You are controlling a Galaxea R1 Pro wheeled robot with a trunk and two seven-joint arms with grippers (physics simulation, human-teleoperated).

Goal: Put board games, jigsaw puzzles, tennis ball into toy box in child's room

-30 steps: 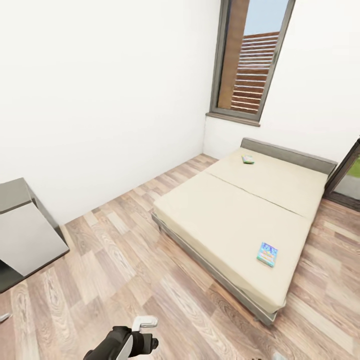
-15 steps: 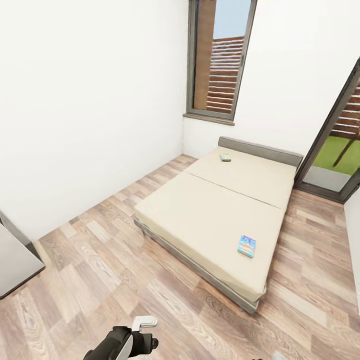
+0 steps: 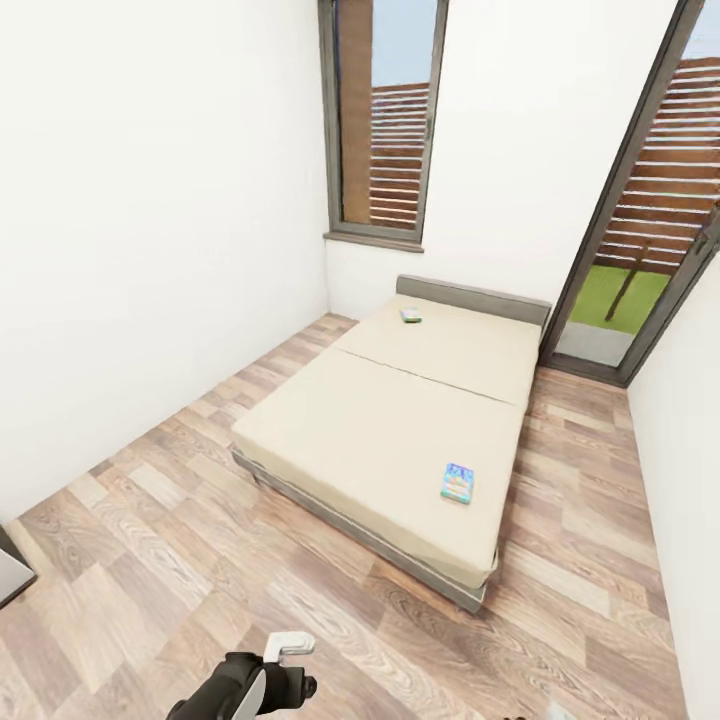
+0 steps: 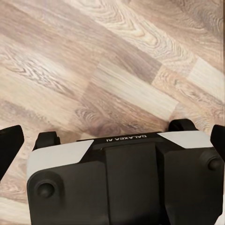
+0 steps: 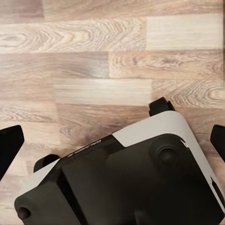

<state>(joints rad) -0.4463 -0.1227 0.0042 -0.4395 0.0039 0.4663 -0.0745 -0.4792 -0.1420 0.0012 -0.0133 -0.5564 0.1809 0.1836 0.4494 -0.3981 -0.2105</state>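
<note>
Right now you are on the approach to the bed (image 3: 390, 440), both grippers spread wide and empty over bare plank floor (image 3: 150, 560), with the blue board game (image 3: 457, 483) ahead to the right and the other board game (image 3: 410, 315) far beyond, so drive closer before reaching.

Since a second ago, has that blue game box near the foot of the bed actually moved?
No. The blue game box sits at the same corner of the bed, as near the mattress edge as before. The camera turned; the whole picture shifted.
</note>
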